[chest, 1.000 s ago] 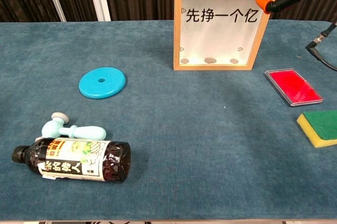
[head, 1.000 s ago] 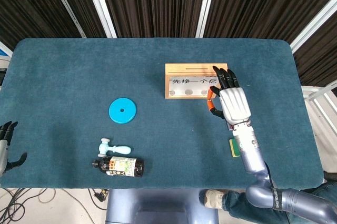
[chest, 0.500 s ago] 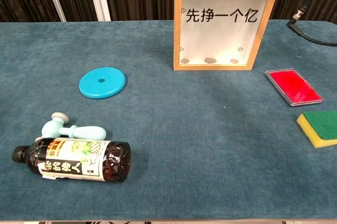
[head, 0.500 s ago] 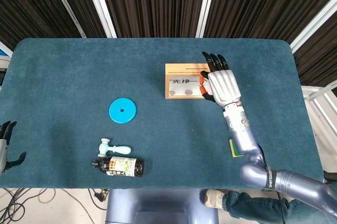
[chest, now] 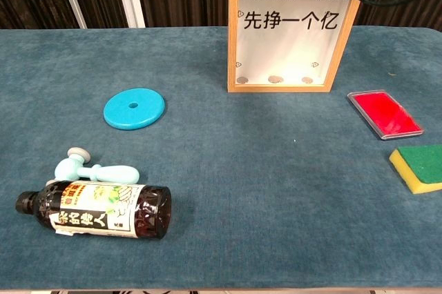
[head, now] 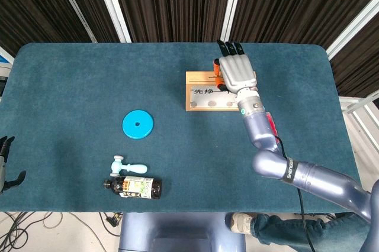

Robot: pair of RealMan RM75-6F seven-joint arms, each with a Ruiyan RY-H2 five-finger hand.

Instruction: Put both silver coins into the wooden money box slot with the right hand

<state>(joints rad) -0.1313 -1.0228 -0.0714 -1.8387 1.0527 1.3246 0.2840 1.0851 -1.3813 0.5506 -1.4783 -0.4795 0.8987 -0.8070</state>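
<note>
Evidently the right hand [head: 235,73] hovers over the wooden-framed glass-fronted money box [chest: 289,32], upper centre; its grip is hidden. Thin, slippery silver coins [chest: 275,79] want edge pinching.

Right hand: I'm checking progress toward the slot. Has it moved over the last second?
Yes. In the head view the right hand has shifted left and toward the table's far edge, now over the top of the wooden money box.

Three coins [chest: 275,79] are seen in one wooden box [chest: 290,30]. One blue disc [chest: 134,108], one bottle [chest: 97,219], one sponge [chest: 418,168] are counted.
</note>
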